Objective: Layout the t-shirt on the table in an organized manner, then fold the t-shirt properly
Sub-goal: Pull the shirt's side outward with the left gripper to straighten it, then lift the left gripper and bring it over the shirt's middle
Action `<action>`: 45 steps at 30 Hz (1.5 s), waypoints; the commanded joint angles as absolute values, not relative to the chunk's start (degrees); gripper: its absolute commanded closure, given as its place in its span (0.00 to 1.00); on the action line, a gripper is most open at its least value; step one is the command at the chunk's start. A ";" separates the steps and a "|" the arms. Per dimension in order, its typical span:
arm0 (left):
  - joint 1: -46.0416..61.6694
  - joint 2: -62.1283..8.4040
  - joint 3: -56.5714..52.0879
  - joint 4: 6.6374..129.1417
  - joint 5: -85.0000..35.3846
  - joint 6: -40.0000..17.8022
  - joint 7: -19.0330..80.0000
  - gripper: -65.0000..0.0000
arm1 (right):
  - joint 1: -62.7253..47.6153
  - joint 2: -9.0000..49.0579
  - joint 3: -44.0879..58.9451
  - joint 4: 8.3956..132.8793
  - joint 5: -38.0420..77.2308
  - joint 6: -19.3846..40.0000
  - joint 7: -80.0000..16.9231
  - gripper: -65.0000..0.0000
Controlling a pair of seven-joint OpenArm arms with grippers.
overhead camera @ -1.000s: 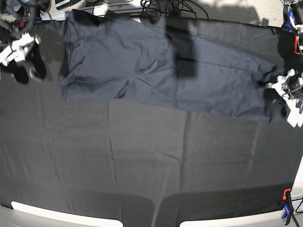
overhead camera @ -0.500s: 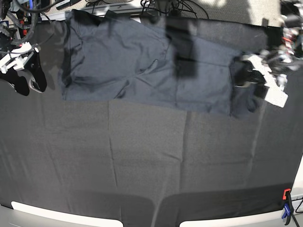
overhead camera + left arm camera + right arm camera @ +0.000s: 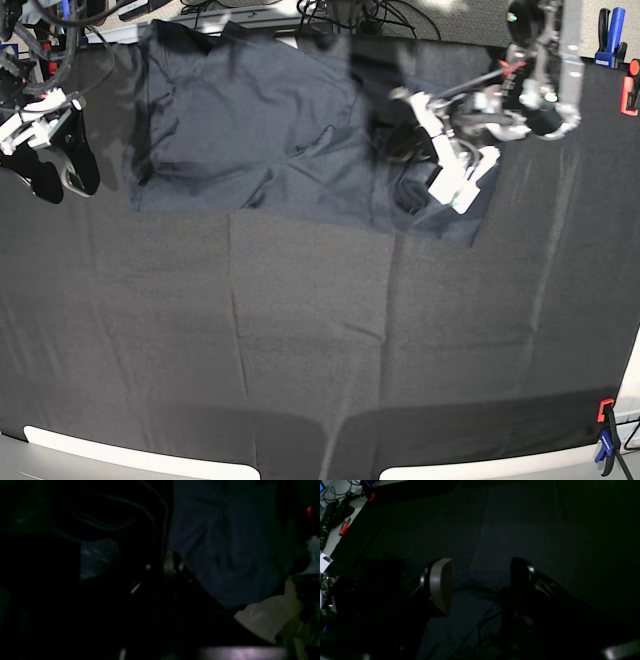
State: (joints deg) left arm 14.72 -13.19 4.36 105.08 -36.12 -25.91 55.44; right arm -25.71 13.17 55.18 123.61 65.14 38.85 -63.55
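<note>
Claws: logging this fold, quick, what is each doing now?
Left claw: closed on the t-shirt.
Right claw: open, holding nothing.

The base view looks steeply down on the whole worktop (image 3: pixel 300 350) from above. Both wrist views sit close behind their fingers (image 3: pixel 442 585), dim, sharing the t-shirt (image 3: pixel 250 130).

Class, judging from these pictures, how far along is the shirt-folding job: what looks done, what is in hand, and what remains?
Done: the t-shirt lies spread along the far side of the table. In hand: the left pincer, shut on the t-shirt's edge, is over its middle with that end doubled over, a first fold. The right pincer hangs open beside the t-shirt, holding nothing. Left: the remaining folds; creases show in the spread part.
</note>
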 commanded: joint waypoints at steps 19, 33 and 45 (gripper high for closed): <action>11.42 -13.04 8.99 106.06 -34.11 -21.04 53.69 1.00 | -25.71 13.98 55.48 124.51 66.63 40.00 -62.19 0.46; 11.14 -13.04 12.49 106.06 -32.60 -21.17 51.79 1.00 | -25.74 13.96 55.48 124.51 66.63 40.00 -62.57 0.46; 10.87 -13.06 12.47 106.19 -45.21 -21.26 51.79 0.60 | -25.71 13.98 55.48 124.51 66.63 40.00 -64.58 0.46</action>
State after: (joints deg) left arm 11.57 -13.02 12.64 105.08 -43.97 -20.84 52.73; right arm -25.71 13.17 55.18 123.61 65.14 38.85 -65.89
